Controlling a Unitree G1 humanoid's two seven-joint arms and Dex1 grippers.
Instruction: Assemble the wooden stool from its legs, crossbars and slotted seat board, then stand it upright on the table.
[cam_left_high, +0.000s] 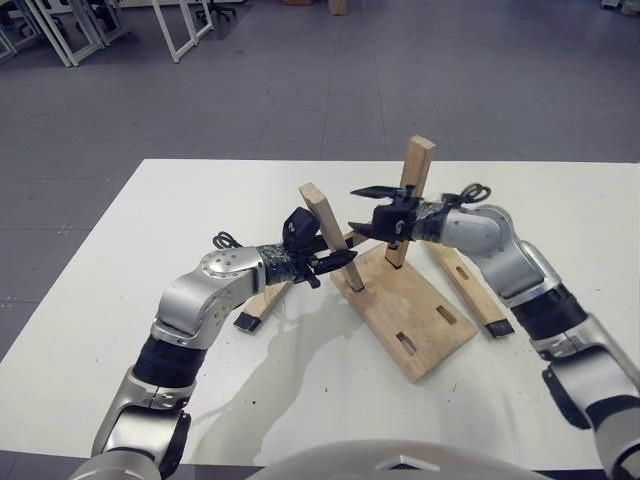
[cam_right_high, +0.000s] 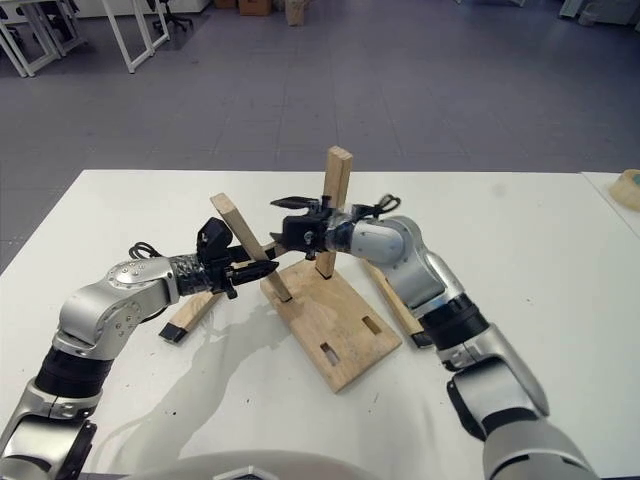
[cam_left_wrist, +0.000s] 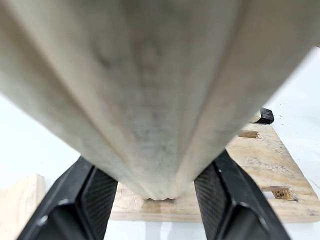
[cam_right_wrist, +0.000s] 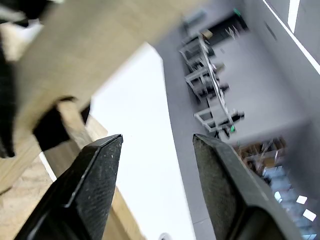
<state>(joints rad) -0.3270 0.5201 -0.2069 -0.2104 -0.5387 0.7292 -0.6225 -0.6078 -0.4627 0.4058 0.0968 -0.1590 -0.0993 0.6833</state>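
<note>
Board (cam_left_high: 385, 295): one, flat on the table (cam_left_high: 150, 250), mid-table ahead of me.
Legs: four in all, two standing and two lying.
Leaning leg (cam_left_high: 322, 215): foot at the board's far end, top tipped to my left.
Upright leg (cam_left_high: 417, 165): foot at the board's far end, right of the leaning leg, near vertical.
Left lying leg (cam_left_high: 268, 298): flat on the table, left of the board, black cap toward me.
Right lying leg (cam_left_high: 465, 285): flat, just beside the board's right edge, black cap toward me.
Slots (cam_left_high: 405, 343): two unfilled, in the board's near half.
Left gripper (cam_left_high: 338, 260): my fingers (cam_left_wrist: 95, 200) are clamped on the leaning leg, low on its length.
Right gripper (cam_left_high: 355, 210): spread wide, holding nothing, between the two standing legs.
</note>
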